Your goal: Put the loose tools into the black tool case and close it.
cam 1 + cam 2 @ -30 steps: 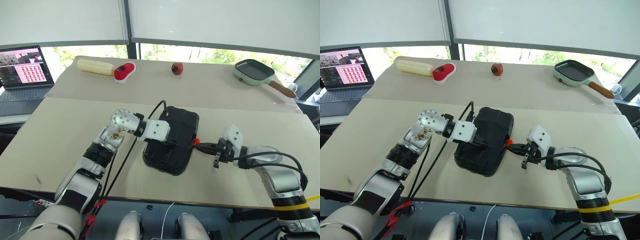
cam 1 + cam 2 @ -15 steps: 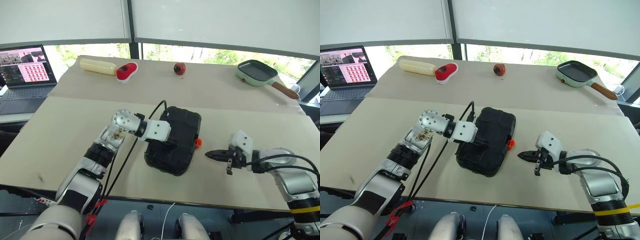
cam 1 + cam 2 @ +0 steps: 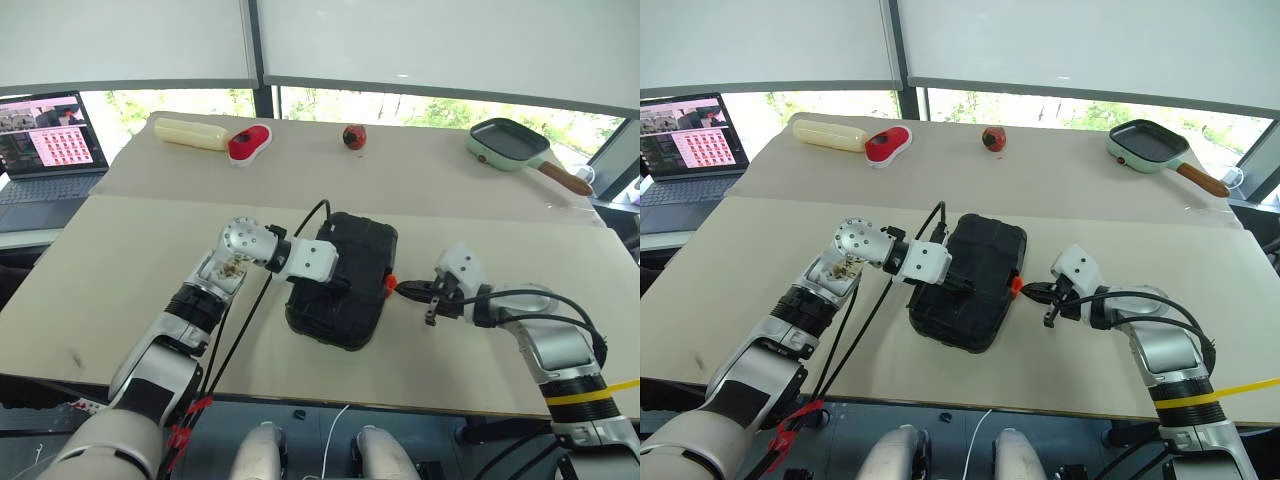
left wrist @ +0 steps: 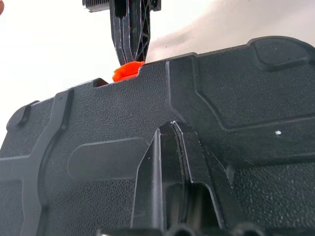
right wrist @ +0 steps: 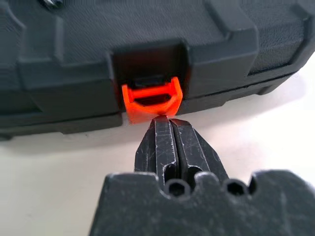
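Observation:
The black tool case [image 3: 345, 278] lies with its lid down in the middle of the near table, ribbed shell up. Its small orange latch [image 5: 152, 100] sticks out from the right edge, tilted outward. My left gripper [image 3: 337, 287] is shut, its fingers [image 4: 172, 182] resting flat on the lid. My right gripper [image 5: 168, 121] is shut too, and its tips touch the lower edge of the orange latch [image 3: 391, 282]. The loose tools are out of sight.
On the far table stand a green frying pan [image 3: 510, 143], a red-and-white oval gadget [image 3: 249, 142], a cream bottle [image 3: 192, 132] and a small red-and-black object [image 3: 353, 136]. A laptop [image 3: 45, 150] sits at the far left.
My right gripper pulled back from the case half a second ago and has now returned, its tips against the orange latch. The left gripper stayed on the lid.

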`<act>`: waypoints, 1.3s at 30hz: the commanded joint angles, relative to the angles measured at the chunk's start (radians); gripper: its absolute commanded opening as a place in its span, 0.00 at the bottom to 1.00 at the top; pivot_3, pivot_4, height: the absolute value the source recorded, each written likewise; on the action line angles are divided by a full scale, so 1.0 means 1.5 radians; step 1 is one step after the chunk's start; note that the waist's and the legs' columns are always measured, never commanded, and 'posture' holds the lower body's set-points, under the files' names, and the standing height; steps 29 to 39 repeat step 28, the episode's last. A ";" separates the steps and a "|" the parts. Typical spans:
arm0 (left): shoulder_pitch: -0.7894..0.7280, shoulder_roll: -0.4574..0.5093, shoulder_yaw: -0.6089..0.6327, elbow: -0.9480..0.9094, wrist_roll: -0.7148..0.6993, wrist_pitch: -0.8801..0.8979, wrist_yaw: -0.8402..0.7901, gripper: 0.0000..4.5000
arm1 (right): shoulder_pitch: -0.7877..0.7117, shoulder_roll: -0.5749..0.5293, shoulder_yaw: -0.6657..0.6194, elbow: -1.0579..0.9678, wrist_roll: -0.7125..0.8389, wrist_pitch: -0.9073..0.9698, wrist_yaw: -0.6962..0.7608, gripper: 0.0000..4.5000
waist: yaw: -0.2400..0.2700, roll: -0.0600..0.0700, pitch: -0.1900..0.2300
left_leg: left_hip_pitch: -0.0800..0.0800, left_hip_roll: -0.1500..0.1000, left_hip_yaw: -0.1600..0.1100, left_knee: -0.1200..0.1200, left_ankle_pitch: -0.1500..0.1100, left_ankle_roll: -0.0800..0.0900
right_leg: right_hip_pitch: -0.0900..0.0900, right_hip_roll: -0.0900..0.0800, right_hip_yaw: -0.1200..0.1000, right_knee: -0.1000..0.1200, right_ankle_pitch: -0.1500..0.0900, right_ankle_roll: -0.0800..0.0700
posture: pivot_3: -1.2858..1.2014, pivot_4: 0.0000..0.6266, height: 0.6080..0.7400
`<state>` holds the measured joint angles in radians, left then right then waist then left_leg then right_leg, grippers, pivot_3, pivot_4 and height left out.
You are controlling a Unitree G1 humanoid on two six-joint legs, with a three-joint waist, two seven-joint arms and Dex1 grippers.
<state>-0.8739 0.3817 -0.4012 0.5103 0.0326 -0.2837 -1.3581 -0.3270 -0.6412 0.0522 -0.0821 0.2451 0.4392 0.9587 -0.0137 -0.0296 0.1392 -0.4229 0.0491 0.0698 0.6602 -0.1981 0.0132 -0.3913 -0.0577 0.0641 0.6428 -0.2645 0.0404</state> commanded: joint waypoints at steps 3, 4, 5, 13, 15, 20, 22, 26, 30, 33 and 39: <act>0.017 -0.021 -0.031 0.031 0.033 0.002 0.009 0.00 | -0.012 0.017 -0.006 -0.062 0.033 -0.001 -0.003 0.01 | 0.000 0.000 0.000 | 0.001 0.000 0.000 0.000 0.000 0.000 | 0.001 0.000 0.000 0.000 0.000 0.000 | 0.52 0.24 1.00; 0.018 -0.021 -0.030 0.031 0.034 0.002 0.010 0.00 | -0.011 0.014 -0.006 -0.060 0.029 -0.002 -0.003 0.01 | 0.000 0.000 0.000 | 0.001 0.000 0.000 0.000 0.000 0.000 | 0.001 0.000 0.000 0.000 0.000 0.000 | 0.52 0.24 1.00; 0.019 -0.022 -0.030 0.031 0.034 0.002 0.010 0.00 | -0.009 0.011 -0.006 -0.060 0.025 -0.003 -0.003 0.01 | 0.002 0.000 0.000 | 0.001 0.000 0.000 0.000 0.000 0.000 | 0.001 0.000 0.000 0.000 0.000 0.000 | 0.52 0.24 1.00; 0.060 0.060 0.089 -0.032 -0.061 0.188 0.009 0.16 | 0.060 -0.106 -0.120 -0.103 0.084 0.019 0.069 0.30 | 0.009 0.000 0.000 | -0.001 -0.001 0.000 0.000 0.000 0.000 | 0.000 -0.001 0.000 -0.001 0.000 0.001 | 0.52 0.24 1.00; 0.082 0.109 0.127 -0.066 -0.093 0.241 0.001 0.33 | 0.072 -0.147 -0.166 -0.108 0.120 0.031 0.099 0.46 | -0.003 0.000 0.001 | -0.002 0.000 0.000 0.000 0.000 0.000 | -0.002 -0.001 0.000 0.000 0.000 0.000 | 0.52 0.24 1.00; 0.161 0.291 0.257 -0.165 -0.211 0.402 -0.057 0.73 | 0.128 -0.266 -0.299 -0.099 0.220 0.093 0.210 0.83 | -0.022 0.000 0.003 | 0.000 0.001 -0.003 -0.005 0.000 0.000 | -0.005 0.001 0.002 0.002 -0.001 -0.002 | 0.52 0.24 1.00; 0.206 0.362 0.329 -0.194 -0.265 0.479 -0.071 0.84 | 0.168 -0.300 -0.346 -0.087 0.248 0.120 0.257 0.94 | -0.015 -0.003 0.005 | -0.001 0.001 -0.003 -0.007 0.000 0.000 | -0.007 0.001 0.001 0.002 -0.002 -0.003 | 0.52 0.24 1.00; 0.289 0.390 0.401 -0.249 -0.305 0.514 -0.033 0.84 | 0.199 -0.305 -0.368 -0.079 0.273 0.139 0.268 0.94 | -0.008 -0.003 0.006 | -0.003 0.000 -0.002 -0.007 0.000 -0.001 | -0.008 -0.002 0.001 0.002 -0.003 -0.001 | 0.52 0.24 1.00; 0.314 0.388 0.409 -0.279 -0.310 0.518 -0.016 0.84 | 0.200 -0.300 -0.365 -0.074 0.272 0.134 0.263 0.94 | -0.005 -0.003 0.006 | -0.003 0.000 -0.002 -0.007 0.000 -0.001 | -0.008 -0.003 0.001 0.001 -0.003 0.000 | 0.52 0.24 1.00; 0.314 0.388 0.409 -0.279 -0.310 0.518 -0.016 0.84 | 0.200 -0.300 -0.365 -0.074 0.272 0.134 0.263 0.94 | -0.005 -0.003 0.006 | -0.003 0.000 -0.002 -0.007 0.000 -0.001 | -0.008 -0.003 0.001 0.001 -0.003 0.000 | 0.52 0.24 1.00; 0.314 0.388 0.409 -0.279 -0.310 0.518 -0.016 0.84 | 0.200 -0.300 -0.365 -0.074 0.272 0.134 0.263 0.94 | -0.005 -0.003 0.006 | -0.003 0.000 -0.002 -0.007 0.000 -0.001 | -0.008 -0.003 0.001 0.001 -0.003 0.000 | 0.52 0.24 1.00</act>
